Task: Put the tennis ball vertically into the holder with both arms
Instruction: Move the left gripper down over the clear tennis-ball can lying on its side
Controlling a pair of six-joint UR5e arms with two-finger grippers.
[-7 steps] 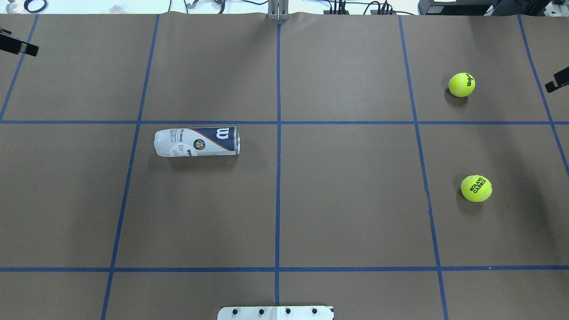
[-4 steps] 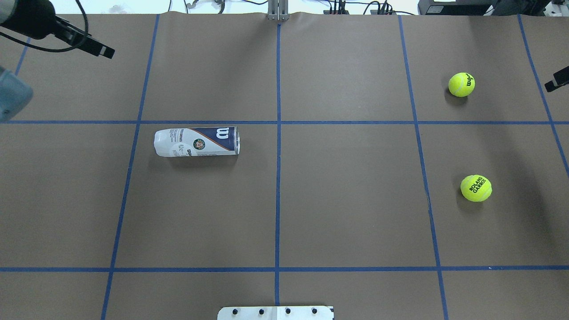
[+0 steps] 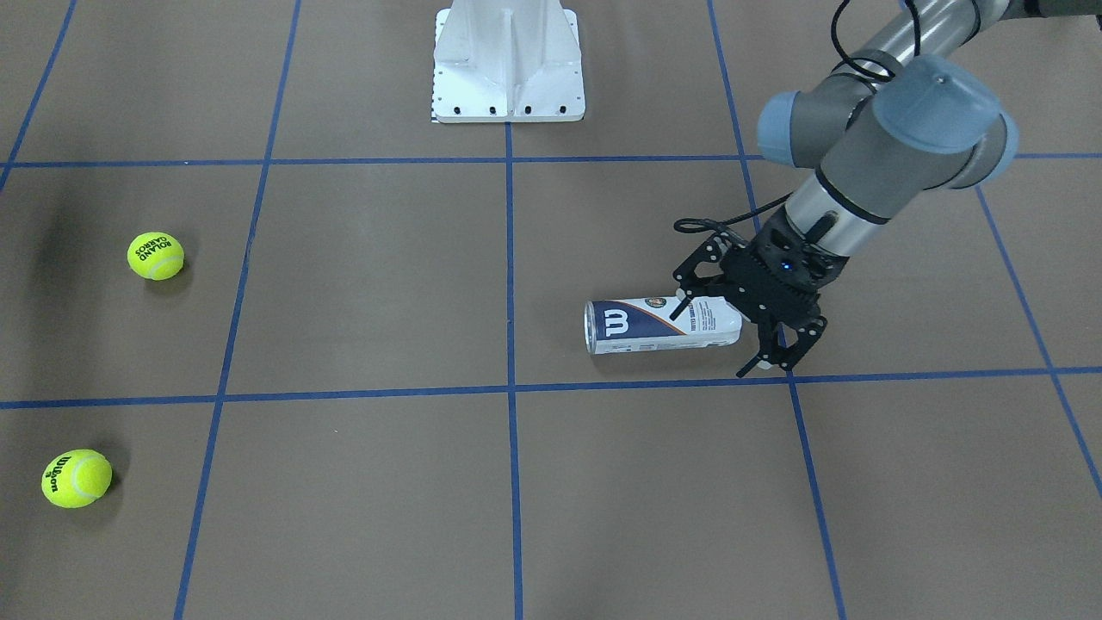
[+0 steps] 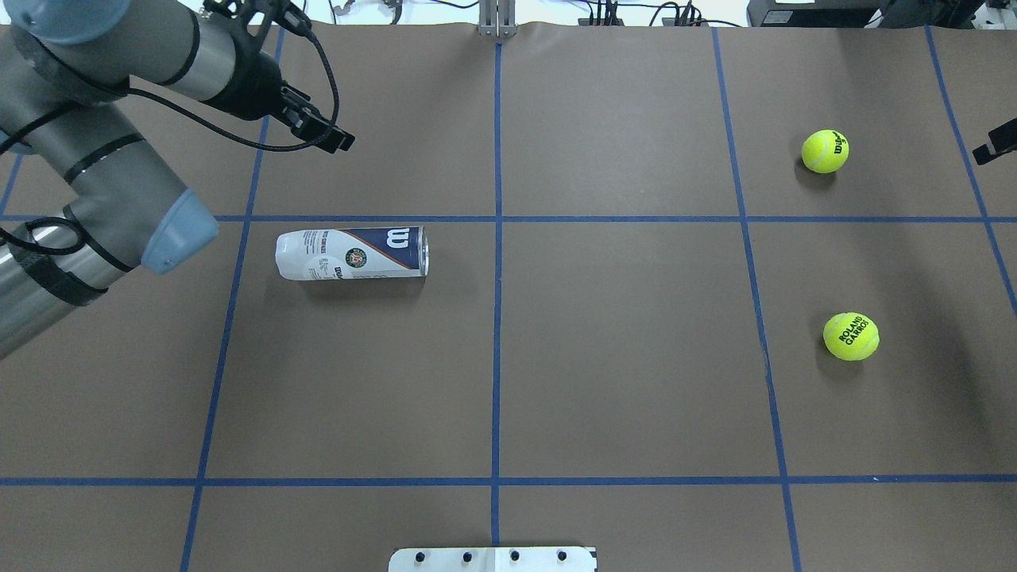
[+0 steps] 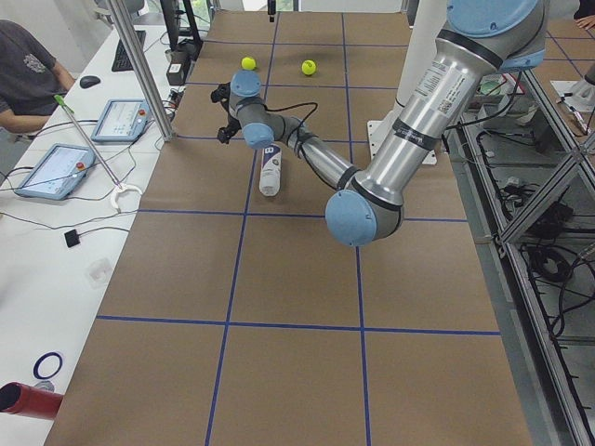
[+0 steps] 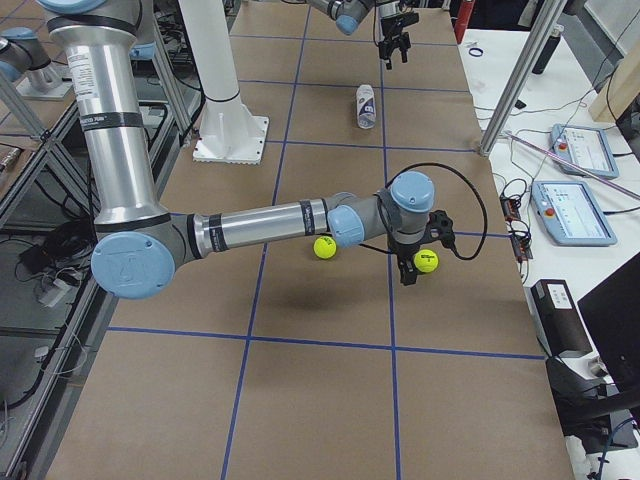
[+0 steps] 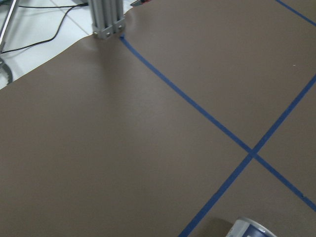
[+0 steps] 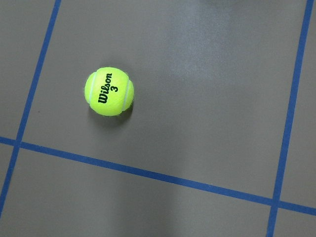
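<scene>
The holder (image 4: 352, 253) lies on its side left of centre, silver rim toward the middle; it also shows in the front view (image 3: 663, 325) and, as a rim, at the left wrist view's bottom edge (image 7: 249, 229). My left gripper (image 3: 715, 343) is open and empty, held above the table beyond the holder. A Wilson tennis ball (image 4: 825, 151) sits far right and shows in the right wrist view (image 8: 109, 91). A Roland Garros ball (image 4: 851, 336) sits nearer me. Of my right gripper, one finger (image 4: 997, 143) shows right of the Wilson ball; I cannot tell if it is open.
The white pedestal base (image 3: 508, 60) stands at the table's near edge. An aluminium post (image 4: 496, 20) stands at the far edge. Blue tape lines cross the brown table cover (image 4: 620, 357). Tablets (image 5: 54, 170) lie on a side bench with a seated operator.
My left arm has swung in from the left edge, its gripper moving right to a spot beyond the holder. The holder, both balls and the right gripper have not moved.
</scene>
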